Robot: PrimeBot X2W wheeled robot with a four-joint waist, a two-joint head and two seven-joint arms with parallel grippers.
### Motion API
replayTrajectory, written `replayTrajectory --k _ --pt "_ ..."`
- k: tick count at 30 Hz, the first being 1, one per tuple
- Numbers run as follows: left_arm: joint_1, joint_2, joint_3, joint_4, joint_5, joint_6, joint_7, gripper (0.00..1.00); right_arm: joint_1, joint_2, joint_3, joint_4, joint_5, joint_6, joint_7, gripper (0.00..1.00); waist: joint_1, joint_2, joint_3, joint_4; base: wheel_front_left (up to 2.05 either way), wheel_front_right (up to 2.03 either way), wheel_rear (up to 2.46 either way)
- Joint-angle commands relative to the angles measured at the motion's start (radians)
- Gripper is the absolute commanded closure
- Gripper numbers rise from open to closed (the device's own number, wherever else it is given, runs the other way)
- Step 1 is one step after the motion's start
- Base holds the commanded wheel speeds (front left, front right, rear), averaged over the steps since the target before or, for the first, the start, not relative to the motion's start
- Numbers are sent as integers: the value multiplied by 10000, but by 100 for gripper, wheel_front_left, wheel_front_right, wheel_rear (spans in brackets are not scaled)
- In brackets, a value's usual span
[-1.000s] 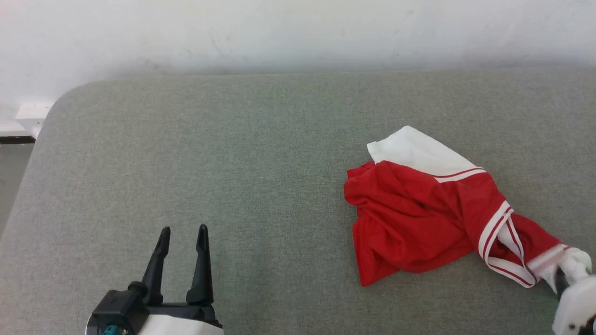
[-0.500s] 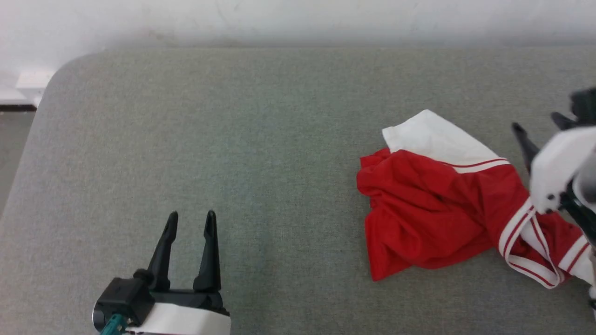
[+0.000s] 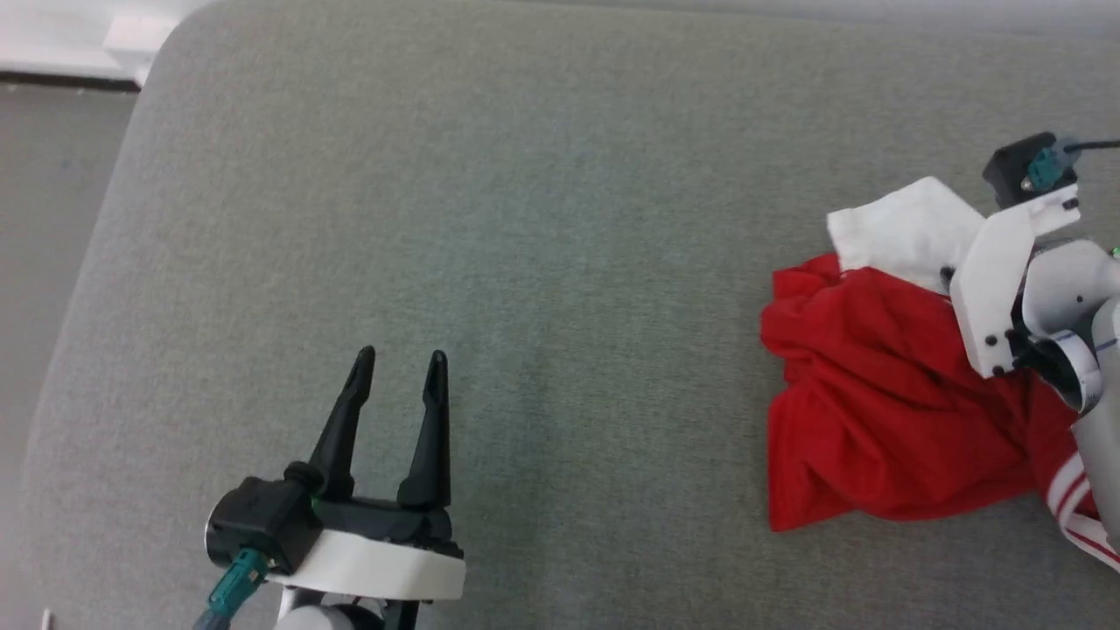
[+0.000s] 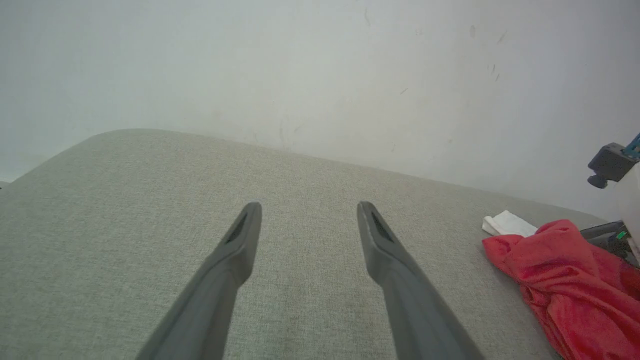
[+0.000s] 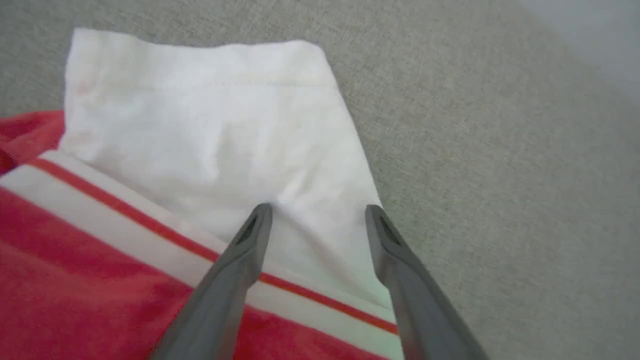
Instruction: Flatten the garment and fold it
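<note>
The garment (image 3: 875,411) lies crumpled on the right of the grey cushioned surface, red with one white sleeve (image 3: 901,232) spread at its far side and striped trim (image 3: 1072,490) at the near right. My right gripper (image 5: 318,208) is open, its fingers hovering over that white sleeve (image 5: 210,130) near its striped hem (image 5: 150,220); whether they touch the cloth is unclear. The right wrist (image 3: 1006,280) covers part of the garment in the head view. My left gripper (image 3: 402,353) is open and holds nothing, far left of the garment (image 4: 565,270), over bare fabric.
The grey surface (image 3: 542,219) has a rounded far-left corner, with floor (image 3: 52,175) beyond its left edge. A white wall (image 4: 320,75) stands behind it. Bare surface stretches between the left gripper (image 4: 308,205) and the garment.
The head camera has tilted, shifting the whole picture. My right gripper let go of the sleeve at the garment's near right, opened, and moved over the far white sleeve.
</note>
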Motion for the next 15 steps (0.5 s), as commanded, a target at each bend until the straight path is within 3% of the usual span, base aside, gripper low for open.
replayTrajectory --k 1,3,4,5,6,15 --pt "-190 -18 -33 46 -79 -8 -47 0 -112 -45 121 315 -2 -9 -69 0 -2 0 536 534 0 0 0" --pt "-244 -18 -37 82 -86 -10 -47 0 -91 -88 357 695 116 -9 42 3 -2 0 626 606 0 0 0" --pt "-264 -18 -32 98 -91 -14 -47 0 -70 -148 543 846 195 -9 141 54 -2 0 655 628 0 0 0" --pt "-280 -18 -28 112 -92 -21 -47 0 -58 -224 725 960 281 -9 202 63 -2 0 677 642 0 0 0" --pt "-297 -18 -23 124 -93 -27 -47 0 -47 -309 893 1059 361 -9 238 100 -2 0 694 647 0 0 0" --pt "-280 -18 51 327 -78 -17 -47 0 -764 -631 2007 841 1247 -9 -1050 100 -2 0 88 331 0 0 0"
